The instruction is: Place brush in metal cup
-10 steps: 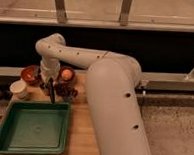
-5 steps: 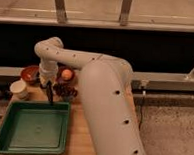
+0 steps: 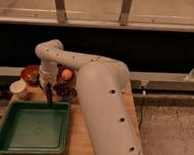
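My gripper (image 3: pixel 48 83) is at the back left of the table, just above the far rim of the green tray (image 3: pixel 6 136). It is shut on the brush (image 3: pixel 50 97), a slim dark tool that hangs almost straight down, with its lower end at the tray's back edge. I cannot make out the metal cup. It may be hidden behind my arm among the dishes at the back.
A white cup (image 3: pixel 18 88) stands left of the gripper. A reddish-brown bowl (image 3: pixel 29 73) is behind it, and another dark reddish bowl (image 3: pixel 67 91) is to the right. An orange round thing (image 3: pixel 66 74) sits at the back. My big white arm (image 3: pixel 106 107) covers the table's right side.
My arm has dropped a little, and the gripper with the brush has come down slightly toward the tray's far rim. The dishes have not moved.
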Robot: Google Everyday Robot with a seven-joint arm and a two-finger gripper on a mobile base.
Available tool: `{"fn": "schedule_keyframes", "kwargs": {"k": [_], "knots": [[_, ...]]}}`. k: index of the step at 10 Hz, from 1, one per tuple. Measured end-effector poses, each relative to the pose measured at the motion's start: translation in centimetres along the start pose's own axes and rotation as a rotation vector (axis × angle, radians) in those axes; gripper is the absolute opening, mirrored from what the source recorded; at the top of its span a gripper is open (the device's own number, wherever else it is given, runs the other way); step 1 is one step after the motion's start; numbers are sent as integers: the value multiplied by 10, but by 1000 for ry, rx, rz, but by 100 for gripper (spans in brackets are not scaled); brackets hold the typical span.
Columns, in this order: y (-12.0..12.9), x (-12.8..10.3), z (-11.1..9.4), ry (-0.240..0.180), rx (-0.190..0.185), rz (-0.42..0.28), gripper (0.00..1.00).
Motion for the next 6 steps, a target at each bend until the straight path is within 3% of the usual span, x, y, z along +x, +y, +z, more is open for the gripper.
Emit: {"fn": "schedule_keyframes", "kwargs": {"k": [5, 6], "knots": [[3, -2, 10, 20, -25, -11, 50], [3, -2, 10, 20, -25, -11, 52]]}}
